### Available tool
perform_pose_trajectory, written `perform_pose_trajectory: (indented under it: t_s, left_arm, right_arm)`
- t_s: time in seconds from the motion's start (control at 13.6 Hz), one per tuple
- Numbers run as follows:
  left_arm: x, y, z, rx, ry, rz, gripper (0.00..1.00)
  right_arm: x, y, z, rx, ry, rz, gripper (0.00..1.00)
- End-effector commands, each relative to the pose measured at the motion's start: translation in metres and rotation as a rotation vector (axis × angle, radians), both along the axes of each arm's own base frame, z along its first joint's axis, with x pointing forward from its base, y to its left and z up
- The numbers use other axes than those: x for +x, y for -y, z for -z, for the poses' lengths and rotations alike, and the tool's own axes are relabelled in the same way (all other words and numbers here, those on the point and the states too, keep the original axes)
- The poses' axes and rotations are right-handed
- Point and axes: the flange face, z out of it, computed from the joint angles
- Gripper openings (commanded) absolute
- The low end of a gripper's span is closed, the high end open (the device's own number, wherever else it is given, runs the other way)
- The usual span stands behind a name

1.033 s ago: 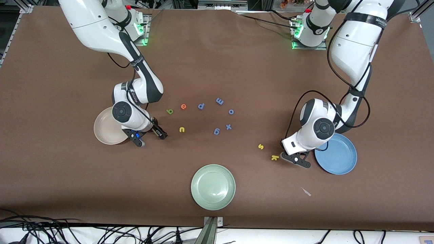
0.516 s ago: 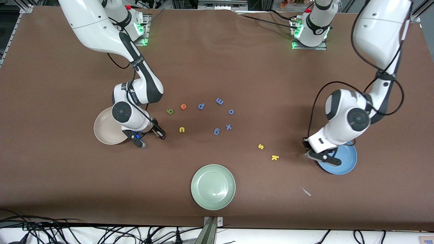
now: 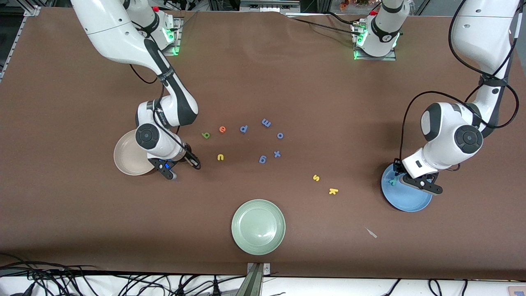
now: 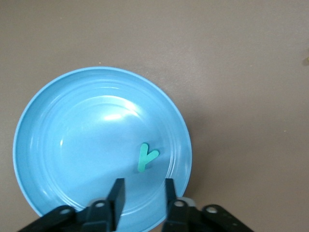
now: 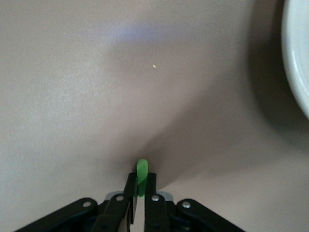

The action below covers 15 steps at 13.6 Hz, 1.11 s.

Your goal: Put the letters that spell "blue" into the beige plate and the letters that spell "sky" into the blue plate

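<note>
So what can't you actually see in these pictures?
- Front view: the right arm's wrist covers part of the beige plate.
- Front view: the right gripper hides its green letter.
- Front view: the left gripper covers part of the blue plate.

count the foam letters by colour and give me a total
blue: 5, p, m, o, x, g
yellow: 3, u, s, k
green: 2, b and the l bar pinched in the right gripper
teal-green: 1, y lying in the blue plate under the open left gripper
orange: 1, e
total: 12
</note>
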Motion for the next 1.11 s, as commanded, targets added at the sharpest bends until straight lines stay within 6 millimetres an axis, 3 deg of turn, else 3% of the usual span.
perform_pose_trajectory:
  t_s: [0.0,0.07,0.3,0.52,0.66,0.81,0.96,1.03]
  left_arm:
    - [-0.002,0.022,-0.007,-0.01,0.018,0.021,0.72]
    - [-0.001,0.035,-0.008,-0.012,0.021,0.032,0.71]
    - [-0.004,0.124,-0.002,-0.028,0.039,-0.01,0.71]
    - [-0.009,0.193,0.024,-0.067,0.106,-0.057,0.71]
    - [-0.004,0.216,0.031,-0.081,0.117,-0.071,0.71]
    - [-0.001,0.22,0.038,-0.081,0.117,-0.066,0.71]
    - [0.015,0.223,0.036,-0.095,0.156,-0.062,0.71]
    - [0.022,0.225,0.039,-0.1,0.165,-0.064,0.71]
  right_arm:
    - [0.012,0.001,-0.031,-0.013,-0.096,-0.151,0.0]
    - [0.011,0.014,-0.04,-0.025,-0.134,-0.225,0.0]
    - [0.007,0.058,-0.052,-0.038,-0.194,-0.352,0.0]
    - [-0.007,0.094,-0.056,-0.042,-0.216,-0.464,0.0]
    - [-0.012,0.135,-0.066,-0.022,-0.218,-0.546,0.0]
    - [-0.021,0.169,-0.056,-0.007,-0.246,-0.597,0.0]
    - [-0.026,0.189,-0.05,-0.001,-0.253,-0.617,0.0]
    - [-0.027,0.19,-0.048,0.003,-0.261,-0.614,0.14]
